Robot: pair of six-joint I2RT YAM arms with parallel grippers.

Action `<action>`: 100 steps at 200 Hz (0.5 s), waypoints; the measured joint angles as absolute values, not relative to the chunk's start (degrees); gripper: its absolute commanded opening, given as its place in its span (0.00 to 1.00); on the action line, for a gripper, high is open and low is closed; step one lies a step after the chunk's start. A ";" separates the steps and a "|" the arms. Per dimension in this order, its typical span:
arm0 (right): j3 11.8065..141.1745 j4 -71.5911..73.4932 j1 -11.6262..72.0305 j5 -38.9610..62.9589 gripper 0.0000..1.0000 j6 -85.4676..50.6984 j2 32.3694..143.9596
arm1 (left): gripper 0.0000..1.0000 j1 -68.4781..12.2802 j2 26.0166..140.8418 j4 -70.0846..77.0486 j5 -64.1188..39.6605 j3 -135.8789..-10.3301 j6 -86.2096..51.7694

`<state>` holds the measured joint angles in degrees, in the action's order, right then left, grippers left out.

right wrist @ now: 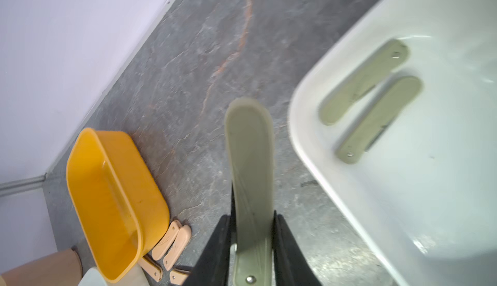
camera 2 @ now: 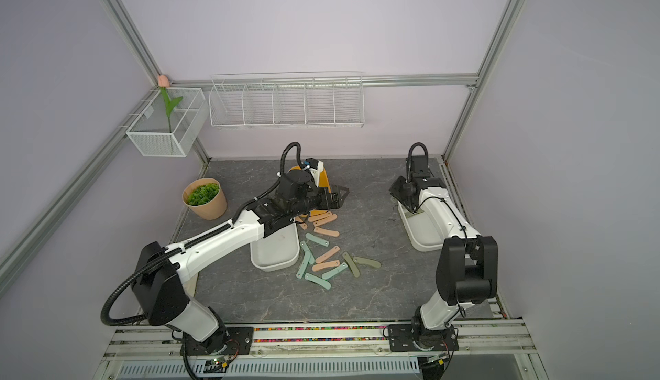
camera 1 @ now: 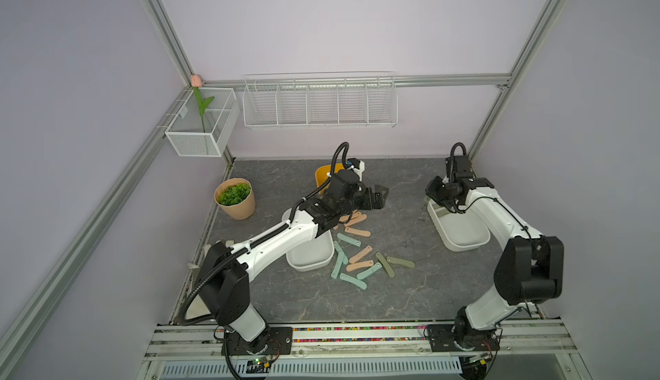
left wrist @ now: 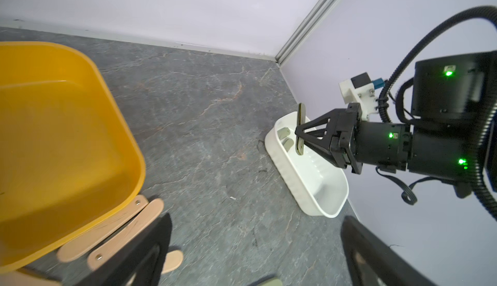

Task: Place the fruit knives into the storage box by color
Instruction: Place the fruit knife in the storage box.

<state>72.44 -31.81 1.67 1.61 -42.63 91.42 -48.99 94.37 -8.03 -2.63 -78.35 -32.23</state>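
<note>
While the left gripper gapes, the right gripper pinches an olive knife, long axis roughly upright.

left arm and right arm: white shells, black joints, ribbed black cable hoses, green lights, black triangular jaws.

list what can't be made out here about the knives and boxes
- white box: in both top views the left arm covers its far half, so the contents there are unseen
- yellow box: top views show only a corner behind that arm's wrist; the left wrist view's edge cuts it
- olive knife in the right claw: gripped end cut off by the right wrist view's edge
- peach knives: some under the left arm, count unclear
</note>
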 measured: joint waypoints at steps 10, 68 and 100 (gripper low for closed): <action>69.91 -31.81 -0.32 1.87 0.29 -43.18 89.84 | 0.99 -49.98 96.40 -8.19 -2.90 -80.38 -32.25; 58.85 -31.62 -10.55 3.03 0.29 -45.87 83.72 | 0.99 -54.68 106.72 -9.26 -4.67 -90.26 -32.34; 57.36 -31.27 -12.32 3.51 0.29 -47.07 84.03 | 0.99 -55.92 108.40 -9.56 -5.65 -92.07 -32.38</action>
